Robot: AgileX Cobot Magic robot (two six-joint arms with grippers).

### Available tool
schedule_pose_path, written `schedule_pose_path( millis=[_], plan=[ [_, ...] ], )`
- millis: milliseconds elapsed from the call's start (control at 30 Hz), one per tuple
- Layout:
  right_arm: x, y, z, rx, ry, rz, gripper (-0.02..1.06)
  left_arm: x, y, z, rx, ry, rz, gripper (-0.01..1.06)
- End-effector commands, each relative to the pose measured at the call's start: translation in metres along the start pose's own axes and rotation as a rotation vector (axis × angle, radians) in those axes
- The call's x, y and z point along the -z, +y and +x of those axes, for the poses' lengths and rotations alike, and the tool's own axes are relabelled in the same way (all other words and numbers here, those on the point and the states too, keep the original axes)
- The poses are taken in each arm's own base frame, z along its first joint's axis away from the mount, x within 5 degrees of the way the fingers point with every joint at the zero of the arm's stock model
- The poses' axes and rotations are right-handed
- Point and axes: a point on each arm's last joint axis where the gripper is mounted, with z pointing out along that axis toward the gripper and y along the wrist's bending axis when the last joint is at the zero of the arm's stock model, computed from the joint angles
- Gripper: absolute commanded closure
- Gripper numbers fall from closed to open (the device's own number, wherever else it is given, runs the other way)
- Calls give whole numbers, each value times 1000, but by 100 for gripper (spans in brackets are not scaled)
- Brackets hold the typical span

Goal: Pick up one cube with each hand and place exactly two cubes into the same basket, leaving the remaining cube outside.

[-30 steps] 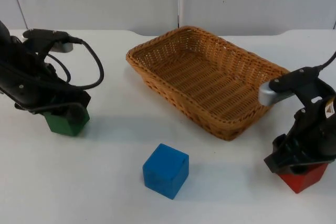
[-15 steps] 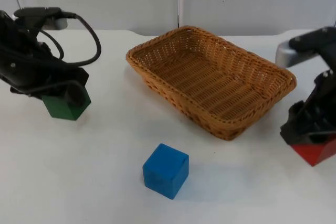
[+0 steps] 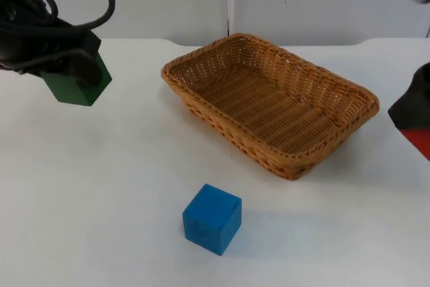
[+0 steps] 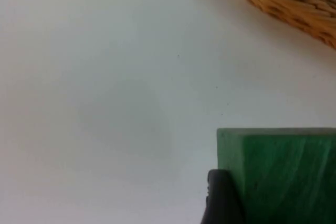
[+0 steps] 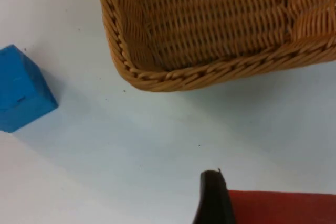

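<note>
Top view: within the last second both cubes had been lifted clear of the tabletop [image 3: 121,186]. The left tool [image 3: 67,65] was seen at the far left, clamped on the green cube [image 3: 75,85], which had risen from its resting spot and now hung in the air, well apart from the basket [image 3: 201,55]. The right tool [image 3: 411,115] was recorded at the right edge, clamped on the red cube [image 3: 420,142], likewise raised and just to the right of the basket. The basket itself had not shifted and nothing lay in it. The blue cube [image 3: 212,218] stayed on the tabletop near the front, untouched.

Left wrist view: the green cube [image 4: 286,177] was seen pressed against a black fingertip [image 4: 223,198], with bare tabletop [image 4: 105,77] beneath and the basket rim [image 4: 294,3] beyond it.

Right wrist view: the red cube [image 5: 283,207] was held beside a fingertip [image 5: 212,198]; the basket [image 5: 210,72] and the blue cube [image 5: 21,90] lay below on the tabletop [image 5: 157,145].

Judgement: both picks were taken as done. What remained was carrying the two held cubes over the basket and releasing them there, the blue cube being left outside.
</note>
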Motion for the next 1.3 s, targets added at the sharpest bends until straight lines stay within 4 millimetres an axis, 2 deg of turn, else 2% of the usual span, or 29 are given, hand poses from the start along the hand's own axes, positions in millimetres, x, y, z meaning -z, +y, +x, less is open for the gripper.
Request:
schedule_pose_path(
  millis=[0, 500, 867, 1033, 1267],
  plan=[
    [4, -1, 0, -1, -8, 3, 105, 3, -3, -1, 4, -6, 8, 105],
    [4, -1, -1, -1, -16, 4, 105, 4, -3, -4, -12, -24, 4, 105],
    [4, -1, -2, -28, -27, -4, 105, 10, -9, -29, -48, -96, 27, 105],
    [0, 0, -4, -54, -20, -17, 105, -5, -24, -41, -110, -101, 47, 105],
    [-10, -1, -14, -57, 6, -20, 105, -27, -32, -57, -139, -98, 69, 105]
  ],
)
